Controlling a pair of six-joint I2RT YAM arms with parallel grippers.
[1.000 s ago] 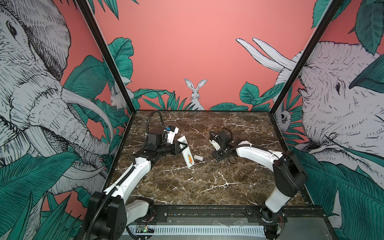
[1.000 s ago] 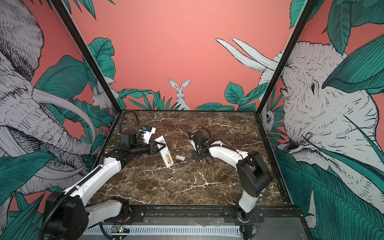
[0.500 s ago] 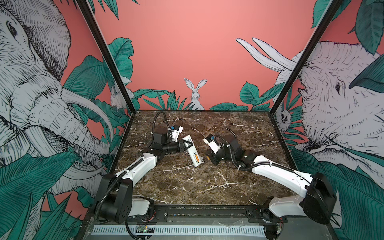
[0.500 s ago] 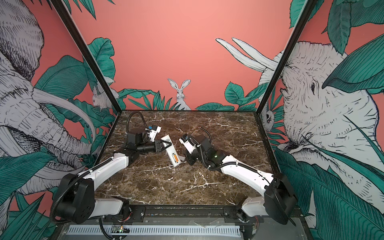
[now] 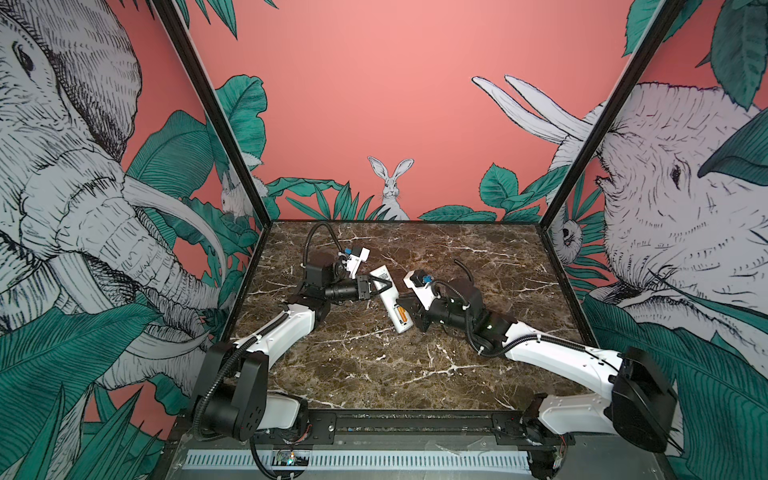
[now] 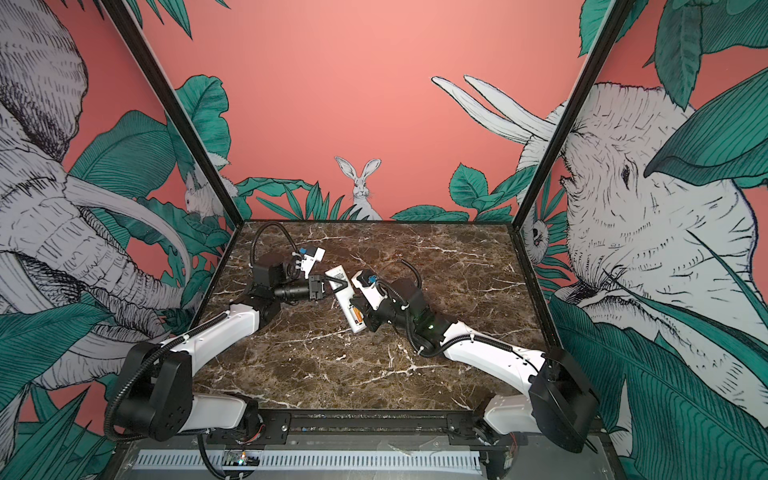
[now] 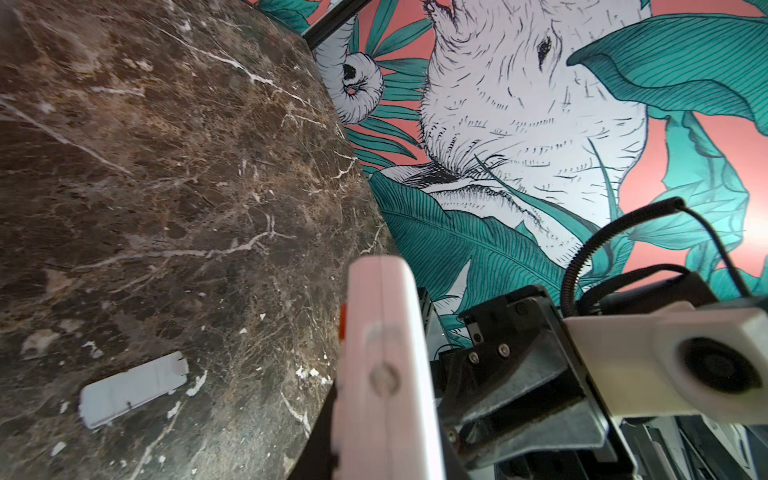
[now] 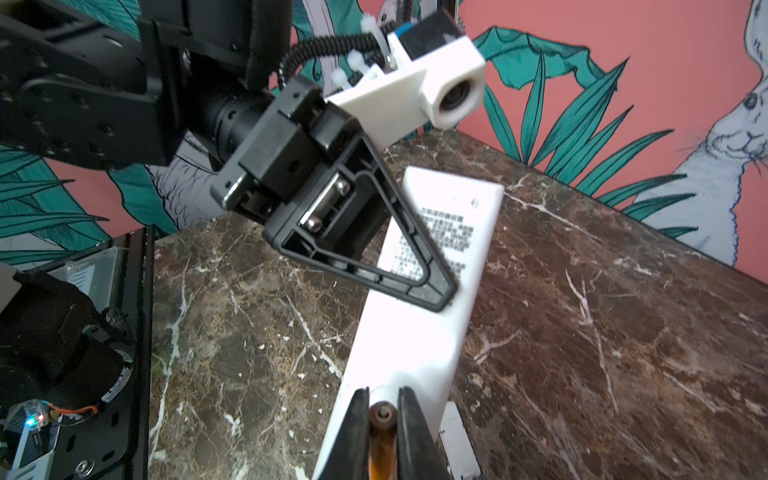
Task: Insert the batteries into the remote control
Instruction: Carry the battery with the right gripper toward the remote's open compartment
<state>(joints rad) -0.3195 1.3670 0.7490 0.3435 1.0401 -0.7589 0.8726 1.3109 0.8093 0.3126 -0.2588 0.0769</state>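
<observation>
White remote control (image 5: 392, 302), orange battery (image 8: 382, 449), brown marble table (image 5: 374, 365) veined with white.

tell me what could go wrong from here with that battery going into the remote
1. The right gripper pinches the slim round battery, so it may roll or tilt when pressed in.
2. The left gripper holds the remote away from the battery end; pushing could lever it loose.
3. The cover lying close by could get knocked.

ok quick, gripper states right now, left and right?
left gripper: shut on the remote control.
right gripper: shut on a battery, at the remote control's near end.
</observation>
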